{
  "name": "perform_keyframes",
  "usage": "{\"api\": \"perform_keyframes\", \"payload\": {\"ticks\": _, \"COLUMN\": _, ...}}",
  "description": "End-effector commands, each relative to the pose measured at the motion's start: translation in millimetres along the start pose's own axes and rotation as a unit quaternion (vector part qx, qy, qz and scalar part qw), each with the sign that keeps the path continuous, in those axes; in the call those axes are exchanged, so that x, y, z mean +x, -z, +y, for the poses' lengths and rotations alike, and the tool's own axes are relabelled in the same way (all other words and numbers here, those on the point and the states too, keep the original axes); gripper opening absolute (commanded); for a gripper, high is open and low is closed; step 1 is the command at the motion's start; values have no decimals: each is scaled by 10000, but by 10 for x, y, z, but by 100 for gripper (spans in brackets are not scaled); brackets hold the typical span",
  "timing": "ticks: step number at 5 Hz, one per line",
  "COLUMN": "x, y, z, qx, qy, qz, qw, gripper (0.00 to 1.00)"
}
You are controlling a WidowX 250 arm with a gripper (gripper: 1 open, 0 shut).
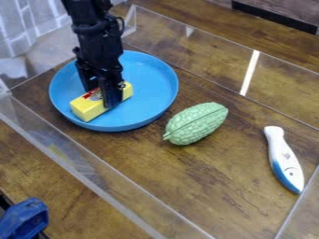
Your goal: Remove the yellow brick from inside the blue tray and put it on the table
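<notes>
Yellow brick (93,103) between the lowered fingers (88,86)

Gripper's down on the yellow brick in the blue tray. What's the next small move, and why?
Probably lift straight up. The gripper stands with its jaws either side of the yellow brick, which still lies inside the blue tray; rising first should clear the raised rim before heading to the table.

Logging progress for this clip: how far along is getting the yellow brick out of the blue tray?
Early stage. Done: the gripper is down over the yellow brick, its fingers on either side of it. In hand: the grasp itself; the fingers look closed on the brick. Left: the brick still lies inside the blue tray, so lifting it out and setting it on the table remain.
</notes>
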State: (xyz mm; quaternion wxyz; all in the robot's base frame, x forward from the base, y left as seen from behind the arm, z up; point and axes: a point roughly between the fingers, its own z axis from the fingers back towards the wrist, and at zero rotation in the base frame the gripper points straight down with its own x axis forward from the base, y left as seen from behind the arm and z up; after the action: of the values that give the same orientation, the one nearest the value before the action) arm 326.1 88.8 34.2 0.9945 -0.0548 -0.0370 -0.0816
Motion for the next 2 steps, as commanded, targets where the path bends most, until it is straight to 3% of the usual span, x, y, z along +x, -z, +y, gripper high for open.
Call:
{"api": "perform_keyframes", "payload": {"ticks": 1, "x": 153, "y": -265, "z": -10, "qx": 222, "qy": 153, "qz": -268, "qw": 9993, "gripper": 0}}
{"api": "perform_keyframes", "payload": {"ticks": 2, "x": 172, "y": -301, "z": -28, "qx": 256, "qy": 202, "qz": -233, "qw": 9992, "gripper": 0}}
